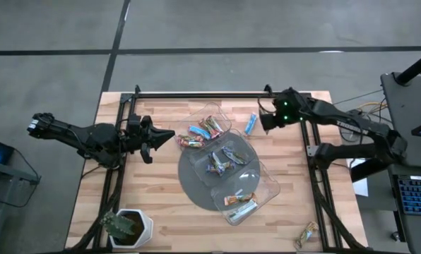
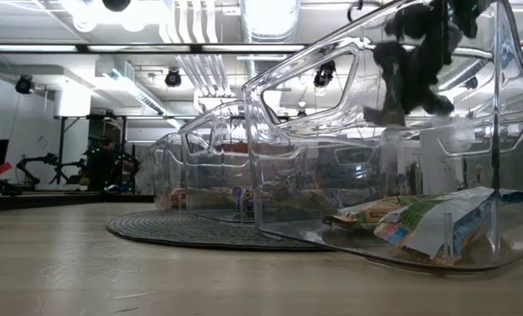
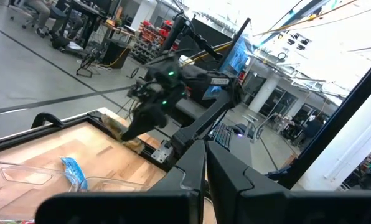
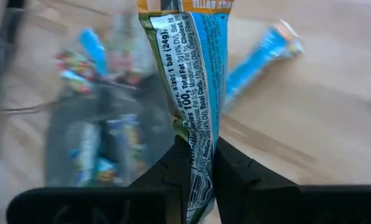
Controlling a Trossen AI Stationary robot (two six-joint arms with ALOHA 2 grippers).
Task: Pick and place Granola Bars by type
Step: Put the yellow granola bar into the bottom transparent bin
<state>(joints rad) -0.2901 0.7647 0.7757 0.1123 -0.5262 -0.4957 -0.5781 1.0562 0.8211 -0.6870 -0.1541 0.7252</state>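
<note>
My right gripper [image 1: 265, 121] hovers over the table's far right part, shut on a granola bar [image 4: 188, 74] in a blue, green and orange wrapper. A blue bar [image 1: 251, 124] lies flat on the wood just left of it. More bars lie in three clear trays [image 1: 224, 159] that rest on a grey disc [image 1: 193, 180]. One loose bar [image 1: 306, 235] lies at the near right edge. My left gripper [image 1: 167, 137] is shut and holds nothing, level above the table left of the trays. My right gripper pinches one end of the bar [image 4: 197, 158] between its two fingers [image 4: 235, 177]. The fingers slant downward from the table's far right. The rest of the wrapper sticks out past the fingertips, printed back side showing, and is lifted clear of the table.
A small plant in a white pot [image 1: 128, 227] stands at the near left corner. Black frame rails [image 1: 196, 94] run along the far edge and both sides. Bare wood lies near the front edge, between the plant and the loose bar.
</note>
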